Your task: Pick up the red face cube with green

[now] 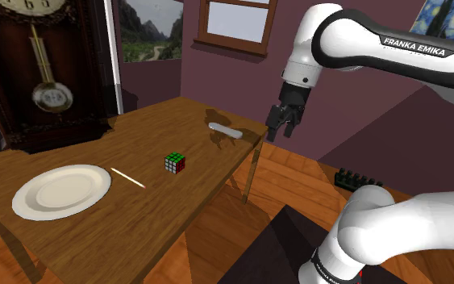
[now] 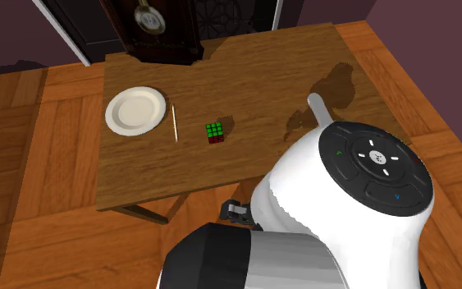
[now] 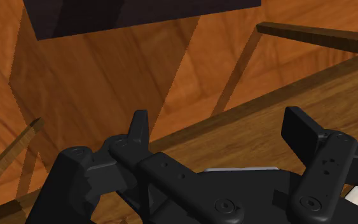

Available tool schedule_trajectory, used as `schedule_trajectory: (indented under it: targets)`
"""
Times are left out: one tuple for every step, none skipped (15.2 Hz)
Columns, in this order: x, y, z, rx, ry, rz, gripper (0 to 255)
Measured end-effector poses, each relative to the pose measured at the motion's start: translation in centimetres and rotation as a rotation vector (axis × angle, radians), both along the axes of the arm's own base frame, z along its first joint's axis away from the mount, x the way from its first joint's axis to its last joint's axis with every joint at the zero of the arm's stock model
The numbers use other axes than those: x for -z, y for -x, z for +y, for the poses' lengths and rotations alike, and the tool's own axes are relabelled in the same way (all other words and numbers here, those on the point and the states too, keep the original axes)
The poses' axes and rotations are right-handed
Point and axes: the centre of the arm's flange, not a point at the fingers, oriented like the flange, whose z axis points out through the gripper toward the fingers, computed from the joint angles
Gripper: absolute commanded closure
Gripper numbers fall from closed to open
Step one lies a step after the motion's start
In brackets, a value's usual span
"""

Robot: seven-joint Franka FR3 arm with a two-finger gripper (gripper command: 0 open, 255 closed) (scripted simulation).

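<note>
- A white robot arm (image 1: 378, 48) rises from its stand at the shoulder view's lower right and arches toward the table. It carries its hand high, which I judge to be a posture for travelling, not for grasping.
- A wooden table (image 1: 160, 129) holds nearly every loose thing in the scene. Its top is mostly bare.
- A tall dark pendulum clock (image 1: 43, 64) stands on the table at its back edge. It plays no part in the task.
- A white plate (image 1: 62, 191) lies flat near the table's end at the shoulder view's left. It has nothing on it and is well apart from the cube.
- The black claw (image 1: 282, 129) hangs pointing down beside the table's edge at the shoulder view's right. In the wrist view its two fingers (image 3: 139, 127) are spread with nothing between them, ready to close on something.
- A pale rod (image 1: 225, 129) lies flat close to that same edge, near the claw.
- A thin pale stick (image 1: 128, 178) lies flat between the plate and the cube, touching neither.
- The cube (image 1: 175, 163) sits flat near the middle of the table, green face up and a red face on its side. There is bare wood all around it, so a descent from above looks unobstructed. The claw is well apart from it and must first cross toward the shoulder view's left.
</note>
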Motion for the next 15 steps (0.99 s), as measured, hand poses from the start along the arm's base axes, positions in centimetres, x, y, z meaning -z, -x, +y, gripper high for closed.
schedule_trajectory:
  targets:
    - [0.0, 0.0, 0.0, 0.0, 0.0, 0.0, 0]
    - [0.3, -0.5, 0.1, -0.002, 0.002, 0.0, 0]
    - [0.7, -1.2, 0.6, -0.006, 0.004, 0.0, 0]
    - [1.0, -2.1, 0.9, -0.01, 0.008, -0.001, 0]
    - [1.6, -3.2, 1.4, -0.014, 0.011, -0.001, 0]
    - [2.3, -4.6, 1.5, -0.018, 0.015, -0.001, 0]
    - [2.9, -5.6, 2.0, -0.022, 0.018, -0.001, 0]
    - [3.6, -6.7, 2.5, -0.027, 0.022, -0.002, 0]
    - [4.0, -7.9, 3.0, -0.031, 0.025, -0.003, 0]
    - [4.9, -8.9, 3.3, -0.036, 0.029, -0.003, 0]
    - [5.4, -9.8, 3.8, -0.04, 0.032, -0.004, 0]
    - [6.1, -11.0, 4.3, -0.045, 0.036, -0.005, 0]
    - [6.8, -12.0, 4.6, -0.05, 0.039, -0.005, 0]
    - [7.6, -13.1, 5.0, -0.054, 0.043, -0.006, 0]
    - [8.1, -14.1, 5.4, -0.059, 0.047, -0.007, 0]
